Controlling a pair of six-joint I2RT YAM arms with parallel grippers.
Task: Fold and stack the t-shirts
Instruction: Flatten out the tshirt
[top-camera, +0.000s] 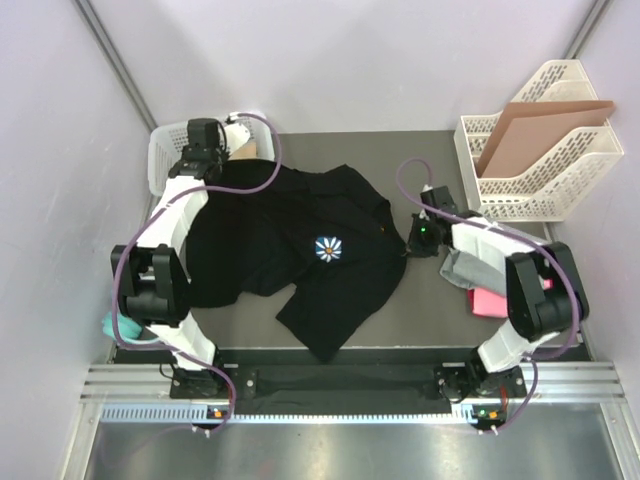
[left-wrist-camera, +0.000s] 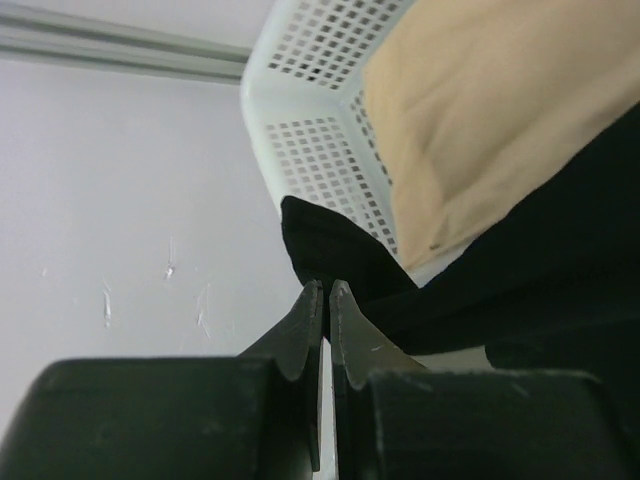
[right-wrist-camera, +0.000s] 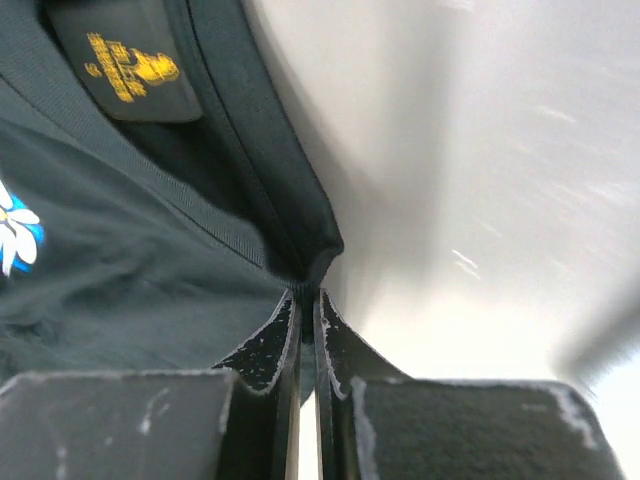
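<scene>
Black t-shirt (top-camera: 300, 250): right gripper (right-wrist-camera: 308, 292) has its jaws closed on a fold of the shirt's edge, just beside the collar and its yellow-printed neck label (right-wrist-camera: 125, 62). Left gripper (left-wrist-camera: 326, 286) is likewise pinched shut on a corner of the black cloth, next to the white basket (left-wrist-camera: 320, 120). Shirt lies crumpled mid-table, logo (top-camera: 328, 248) up. Grey t-shirt (top-camera: 465, 268) and pink t-shirt (top-camera: 488, 302) lie under the right arm. Judged step: spreading the black shirt before folding. Next move: draw both pinched points apart evenly, without slipping.

Rumpled black t-shirt (top-camera: 300, 250) mid-table, left gripper (top-camera: 222, 165) at its far-left corner, right gripper (top-camera: 410, 242) at its right edge
</scene>
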